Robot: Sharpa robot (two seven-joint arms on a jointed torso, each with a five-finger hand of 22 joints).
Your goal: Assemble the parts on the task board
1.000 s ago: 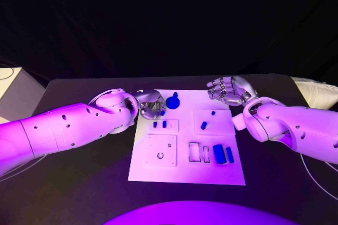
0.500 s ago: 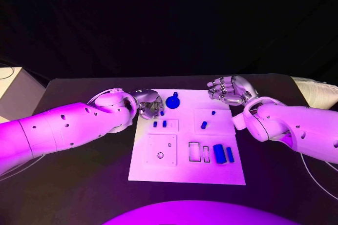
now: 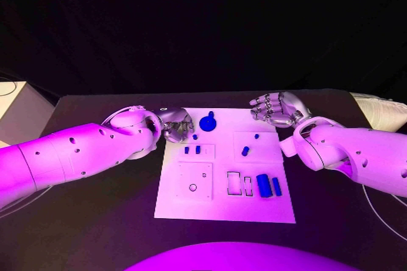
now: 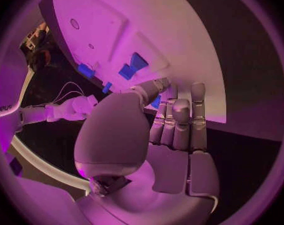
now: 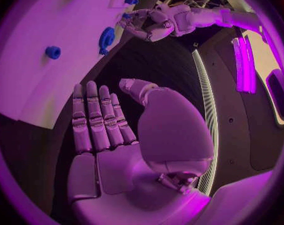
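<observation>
Left hand (image 3: 176, 125) is hovering empty, fingers apart, just beside the round blue part (image 3: 207, 123); right hand (image 3: 276, 108) is waiting open; best closing squarely round its rim.

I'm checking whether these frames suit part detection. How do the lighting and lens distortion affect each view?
Head view: purple light washes the task board and both arms, yet the blue parts stand out; the background is black. Left wrist view: fisheye bends the board's edges, and the left hand covers part of it. Right wrist view: same bending; the right hand takes the middle, with a bright glaring strip at the rim.
</observation>
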